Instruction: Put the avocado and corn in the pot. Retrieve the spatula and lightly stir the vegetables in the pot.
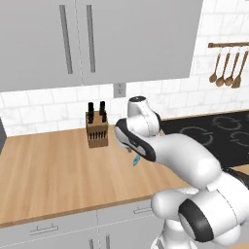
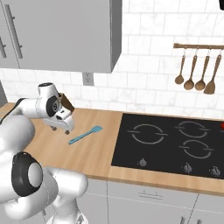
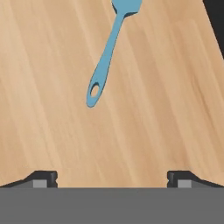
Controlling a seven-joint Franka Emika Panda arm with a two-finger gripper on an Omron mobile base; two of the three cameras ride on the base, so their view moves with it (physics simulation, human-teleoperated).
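White arm links crowd the front of both base views, and past them the wooden bench (image 2: pixel 94 148) runs wide and bare, its front edge nearest the robot and its back edge meeting the tiled wall. Beside the black cooktop (image 2: pixel 170 142), on the wood side, the bench surface is flat and open, so the room around the spatula (image 2: pixel 85 135) is free on every side. That spatula lies flat on the bench, just to the left of the cooktop and apart from its edge. Its long axis runs diagonally in the right base view, blade end toward the cooktop and the wall, handle end with its small hanging hole toward the arm. From the hand view the blade is cut off by the top edge and a dark sliver of cooktop shows at the upper right corner. From the left base view the arm hides almost all of the spatula, leaving one blue tip. A knife block (image 1: pixel 97 130) stands near the wall, well apart from the cooktop, and is largely hidden by the wrist in the right base view. Above the bench, short of the handle end, the gripper (image 2: pixel 61 128) hangs with its fingers (image 3: pixel 43 178) spread wide, pinching nothing.
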